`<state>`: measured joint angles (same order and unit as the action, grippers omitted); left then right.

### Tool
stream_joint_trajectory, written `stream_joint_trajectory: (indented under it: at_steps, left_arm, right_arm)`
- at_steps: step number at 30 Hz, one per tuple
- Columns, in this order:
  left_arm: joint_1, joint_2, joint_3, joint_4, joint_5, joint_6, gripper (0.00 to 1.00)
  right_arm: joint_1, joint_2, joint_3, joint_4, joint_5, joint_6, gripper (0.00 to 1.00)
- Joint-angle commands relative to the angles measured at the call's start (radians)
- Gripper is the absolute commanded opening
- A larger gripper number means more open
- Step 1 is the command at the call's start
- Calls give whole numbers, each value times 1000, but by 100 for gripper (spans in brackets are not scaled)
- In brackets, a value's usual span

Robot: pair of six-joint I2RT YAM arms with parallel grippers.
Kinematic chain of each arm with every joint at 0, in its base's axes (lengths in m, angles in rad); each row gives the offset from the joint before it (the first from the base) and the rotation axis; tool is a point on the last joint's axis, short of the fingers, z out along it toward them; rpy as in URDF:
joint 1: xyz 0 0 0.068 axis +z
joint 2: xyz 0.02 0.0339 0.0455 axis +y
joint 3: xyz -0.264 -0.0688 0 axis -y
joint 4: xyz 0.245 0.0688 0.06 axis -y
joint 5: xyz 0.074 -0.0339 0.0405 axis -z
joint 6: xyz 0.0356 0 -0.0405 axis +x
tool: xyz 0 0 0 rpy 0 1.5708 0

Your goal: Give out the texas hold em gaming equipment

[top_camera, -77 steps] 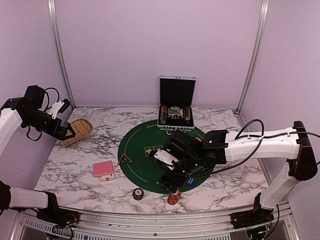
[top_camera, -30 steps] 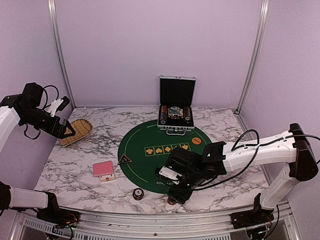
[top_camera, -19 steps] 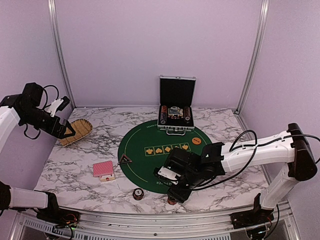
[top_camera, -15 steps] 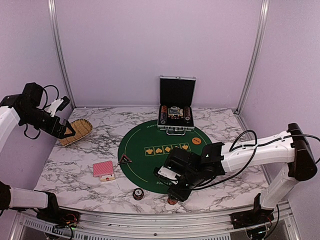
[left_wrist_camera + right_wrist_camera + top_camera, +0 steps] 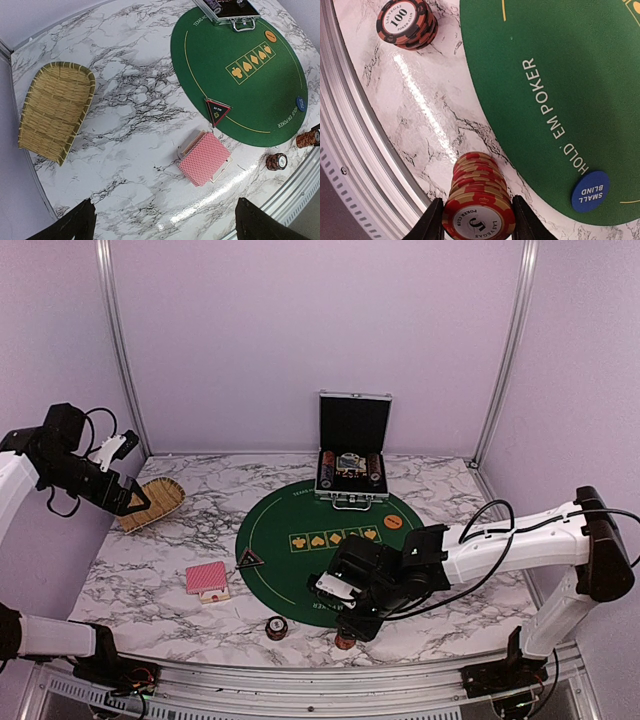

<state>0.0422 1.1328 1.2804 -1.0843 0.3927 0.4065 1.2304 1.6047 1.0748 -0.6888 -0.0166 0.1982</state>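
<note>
Distribution is looking only partly done, as I judge it. Sitting out on the round green felt mat (image 5: pixel 275 575) are the orange marker disc (image 5: pixel 392 522), the blue marker disc (image 5: pixel 590 191) at its near edge, and the dark triangular token (image 5: pixel 217 110) on its left rim. Just off the mat, the red-backed deck of playing cards (image 5: pixel 202 159) is lying undealt on the marble-patterned table (image 5: pixel 135 100). The short stack of dark, red-edged poker chips (image 5: pixel 405 22) is standing near the front rail. More chips are waiting in the open metal case (image 5: pixel 352 472) at the mat's far side. The woven straw basket (image 5: pixel 55 107) is lying far left.

The right gripper (image 5: pixel 477 222) is gripping the tall stack of red-and-white poker chips (image 5: pixel 479 185), fingers (image 5: pixel 434 222) pressing against both sides of its top chips. That stack appears to be standing on bare marble just outside the mat's near edge, apart from the shorter stack. Its chips are sitting slightly offset, showing cream stripes on red rims and a 5 on the top face. The left gripper (image 5: pixel 165 227) is hanging high over the table's left side, jaws spread wide, holding nothing.
</note>
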Motion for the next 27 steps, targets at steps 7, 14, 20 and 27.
stream_joint_trajectory:
  at_steps: [7, 14, 20, 27]
  left_arm:
    - [-1, -12, 28, -42, 20, 8, 99]
    - [-2, -11, 38, -45, 36, 7, 99]
    - [-1, -7, 46, -46, 40, 8, 99]
    - [-1, 15, 47, -45, 26, -7, 99]
  right_arm:
    - [3, -29, 50, -23, 27, -13, 16]
    - [-2, -18, 124, -73, 54, -16, 7]
    - [-64, 39, 221, -85, 45, -34, 7]
    - [-120, 258, 439, -35, 38, -87, 6]
